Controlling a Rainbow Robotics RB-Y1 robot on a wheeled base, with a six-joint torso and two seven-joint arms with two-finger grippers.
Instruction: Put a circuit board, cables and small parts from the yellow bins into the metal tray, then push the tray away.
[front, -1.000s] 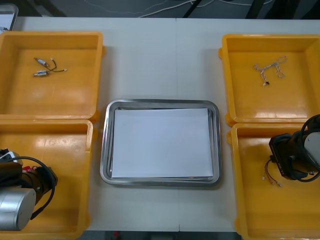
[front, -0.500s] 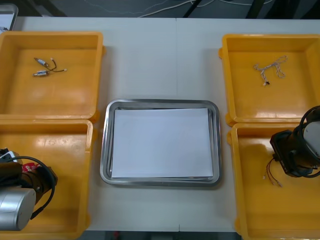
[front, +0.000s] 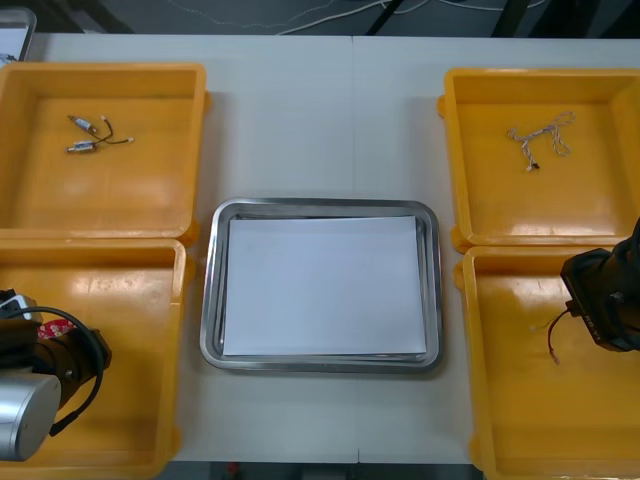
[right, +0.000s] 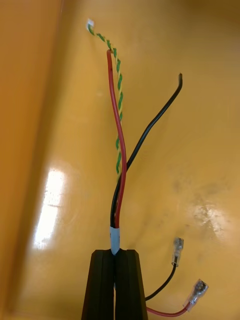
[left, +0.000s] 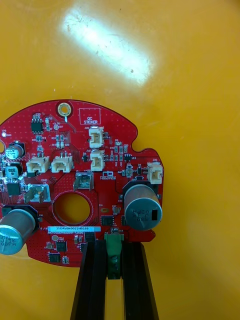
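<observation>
Light table (front: 320, 120), seen from above, carrying four yellow bins and one tray.

Item 1. Metal tray (front: 212, 300): at the table's centre between the bins, shiny rim, white inside, nothing in it.

Item 2. Far left bin (front: 150, 190): holds small metal parts (front: 90, 133) with short wires, lying close together near its middle.

Item 3. Far right bin (front: 500, 200): holds one pale twisted cable (front: 540, 135), loosely tangled, near its far wall.

Item 4. Near left bin (front: 130, 300): the left arm (front: 30, 400) reaches over its left part. The left gripper (left: 114, 245) is clamped on a round red circuit board (left: 107, 195); its black fingers (left: 95, 265) stand slightly apart with a green part (left: 114, 255) at the board's edge pinched between them. The board carries white connectors, two grey cylinders and a round hole, and extends away from the fingers above the bin's floor.

Item 5. Near right bin (front: 510, 400): the right gripper (front: 600, 310) is over its right side, close to the far wall. Its fingers (right: 100, 280) are pressed together on a red and black cable (right: 122, 165), gripped at a pale sleeve. A green and yellow twisted strand runs alongside the red wire. Two loose ends with clear-sleeved metal terminals (right: 199, 290) lie just beside the fingers. In the front view the cable dangles from the gripper over the bin's floor; whether it touches the floor cannot be told.
</observation>
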